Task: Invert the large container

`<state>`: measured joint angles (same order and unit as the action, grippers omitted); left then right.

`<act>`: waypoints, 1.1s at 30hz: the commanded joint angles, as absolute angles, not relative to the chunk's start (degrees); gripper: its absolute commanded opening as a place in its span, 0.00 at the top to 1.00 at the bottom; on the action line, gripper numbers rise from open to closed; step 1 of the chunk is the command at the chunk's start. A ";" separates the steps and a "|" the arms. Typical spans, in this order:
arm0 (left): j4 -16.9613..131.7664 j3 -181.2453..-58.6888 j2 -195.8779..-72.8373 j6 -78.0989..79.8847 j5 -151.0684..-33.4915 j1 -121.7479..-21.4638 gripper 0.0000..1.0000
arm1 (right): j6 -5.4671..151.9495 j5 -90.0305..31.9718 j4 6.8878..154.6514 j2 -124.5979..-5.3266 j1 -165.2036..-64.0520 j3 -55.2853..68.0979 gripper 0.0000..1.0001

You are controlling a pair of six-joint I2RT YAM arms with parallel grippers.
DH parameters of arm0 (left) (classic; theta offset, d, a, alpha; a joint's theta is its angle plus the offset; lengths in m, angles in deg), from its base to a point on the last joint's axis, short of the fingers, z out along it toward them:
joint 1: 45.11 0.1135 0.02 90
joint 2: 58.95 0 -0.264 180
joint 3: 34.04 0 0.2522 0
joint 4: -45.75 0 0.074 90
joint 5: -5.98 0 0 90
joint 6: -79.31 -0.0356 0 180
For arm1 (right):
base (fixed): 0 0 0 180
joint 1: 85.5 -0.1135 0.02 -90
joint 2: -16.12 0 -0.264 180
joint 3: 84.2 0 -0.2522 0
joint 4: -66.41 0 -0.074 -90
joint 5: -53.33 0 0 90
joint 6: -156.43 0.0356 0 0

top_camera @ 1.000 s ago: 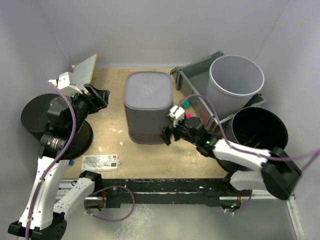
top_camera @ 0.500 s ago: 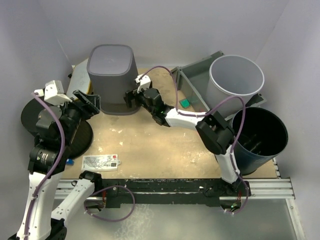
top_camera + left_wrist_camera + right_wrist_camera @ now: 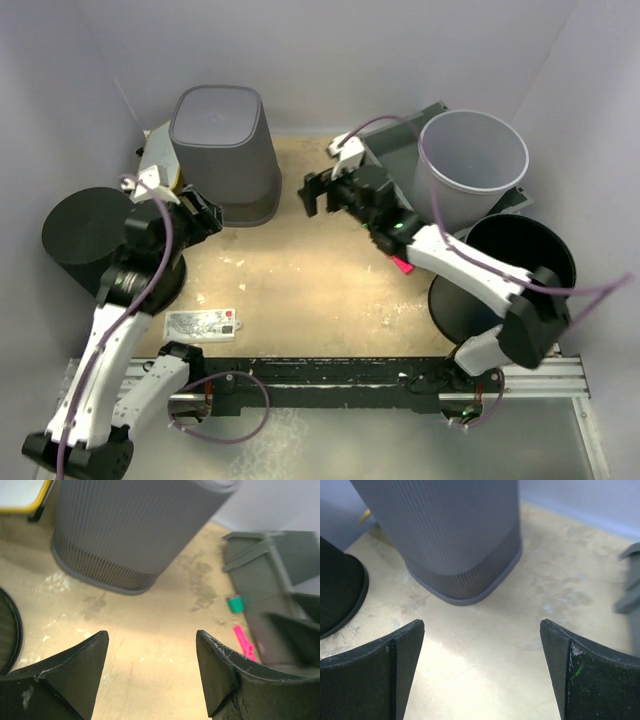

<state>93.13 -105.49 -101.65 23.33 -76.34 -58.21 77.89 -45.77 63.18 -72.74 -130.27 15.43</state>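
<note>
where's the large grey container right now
Top view: the large container stands upside down at the table's back left, beside the yellow-edged board, behind the black round tub.

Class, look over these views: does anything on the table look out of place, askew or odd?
The large container stands base up at the far left. On the right, the grey tray sits askew with a pale bucket in it, and a pink scrap lies loose beside it.

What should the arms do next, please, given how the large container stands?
Probably just draw both arms back: the large container already stands rim-down, closed base up, and the left gripper and right gripper are both open and clear of it.
</note>
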 commanded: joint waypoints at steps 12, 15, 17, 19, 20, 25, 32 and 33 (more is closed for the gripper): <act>67.09 -110.84 -140.45 28.51 -75.77 -58.03 0.34 | 66.23 -54.89 107.64 -56.03 -110.99 -0.29 0.00; 65.15 -115.96 -148.07 26.72 -76.16 -57.84 0.34 | 65.38 -56.94 111.61 -60.28 -108.20 -5.45 0.00; 64.37 -119.86 -152.18 25.53 -77.28 -57.85 0.34 | 65.11 -56.74 113.77 -63.13 -106.21 -8.39 0.00; 64.25 -123.78 -155.83 24.79 -78.41 -57.85 0.34 | 65.06 -55.27 115.52 -65.90 -104.16 -11.50 0.00; 64.60 -125.54 -157.22 24.66 -79.28 -57.80 0.34 | 65.22 -55.14 116.21 -67.12 -103.36 -12.50 0.00; 66.59 -126.48 -155.15 25.27 -85.73 -58.51 0.33 | 65.05 -52.66 118.89 -73.70 -100.71 -15.89 0.17; 72.82 -109.71 -133.81 21.79 -83.32 -65.64 0.27 | 62.65 -57.34 116.70 -71.78 -100.53 -16.65 1.00; 73.64 -107.47 -130.84 22.39 -83.31 -66.25 0.27 | 62.26 -58.05 115.98 -70.87 -100.53 -16.87 1.00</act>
<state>70.99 -114.19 -143.51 24.12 -83.24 -62.41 63.88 -53.84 116.99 -75.76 -100.68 -13.64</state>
